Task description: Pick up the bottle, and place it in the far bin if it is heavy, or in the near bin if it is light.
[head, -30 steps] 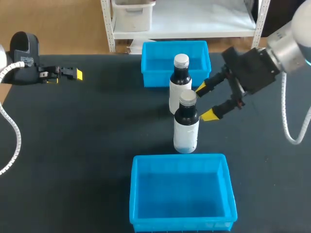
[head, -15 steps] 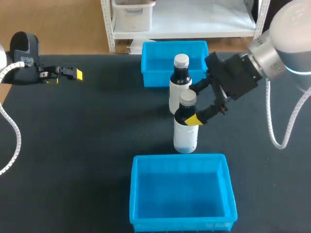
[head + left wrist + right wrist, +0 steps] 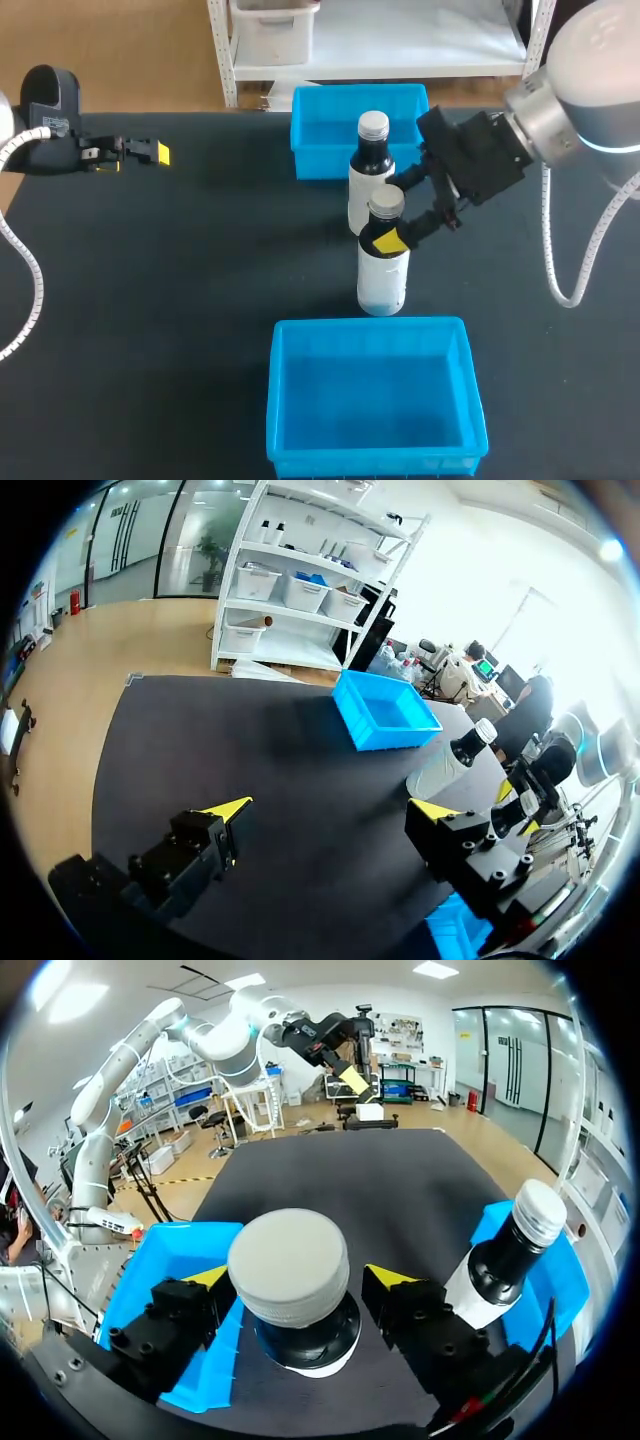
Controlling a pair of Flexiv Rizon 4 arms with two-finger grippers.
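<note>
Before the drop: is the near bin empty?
Empty. In the head view the near bin shows only its bare blue floor, with nothing inside.

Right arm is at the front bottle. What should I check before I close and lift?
1. The near bottle stands upright: ok.
2. The right end effector straddles its neck: ok.
3. The fingers touch the neck: not ok, gaps show on both sides in the right wrist view.
4. The far bottle is clear of the fingers: cannot tell, it stands close behind.
5. The near bin and far bin are empty: ok.
6. The left end effector is out of the way: ok, open near the table's left edge.
</note>
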